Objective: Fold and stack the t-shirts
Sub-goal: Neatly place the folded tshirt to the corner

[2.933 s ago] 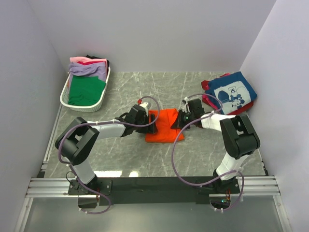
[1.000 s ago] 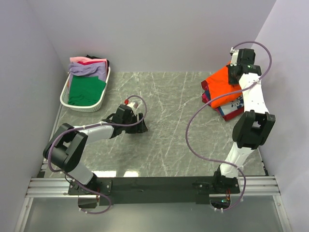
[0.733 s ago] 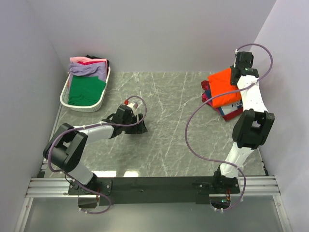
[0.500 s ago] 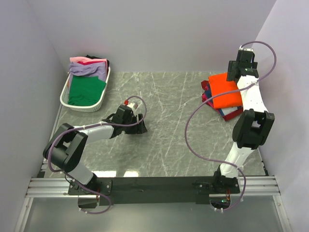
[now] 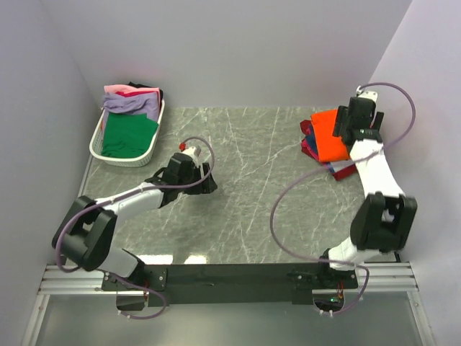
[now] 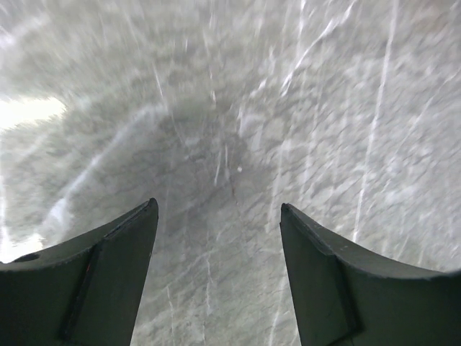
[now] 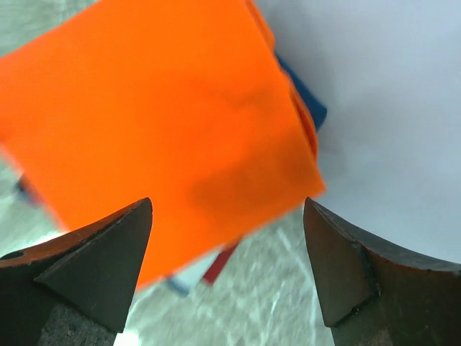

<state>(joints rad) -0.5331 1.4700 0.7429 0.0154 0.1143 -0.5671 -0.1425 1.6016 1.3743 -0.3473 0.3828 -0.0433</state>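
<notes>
I am holding my right gripper (image 7: pixel 227 209) spread wide and empty just above the folded orange t-shirt (image 7: pixel 158 122), which is lying below me atop the navy t-shirt (image 7: pixel 306 101) and red t-shirt (image 7: pixel 218 268). It seems to be sitting askew. A fingertip snagging it as I lift away could drag it off. My left gripper (image 6: pixel 220 209) is gaping empty over the table (image 6: pixel 324 108).

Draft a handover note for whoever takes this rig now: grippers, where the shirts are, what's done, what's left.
Left gripper: open, empty, over bare table.
Right gripper: open, empty, above the orange t-shirt.
Done: orange t-shirt lies folded atop navy t-shirt and red t-shirt, far right.
Left: green t-shirt, lavender t-shirt, pink t-shirt and black t-shirt wait in the white basket, far left.
</notes>
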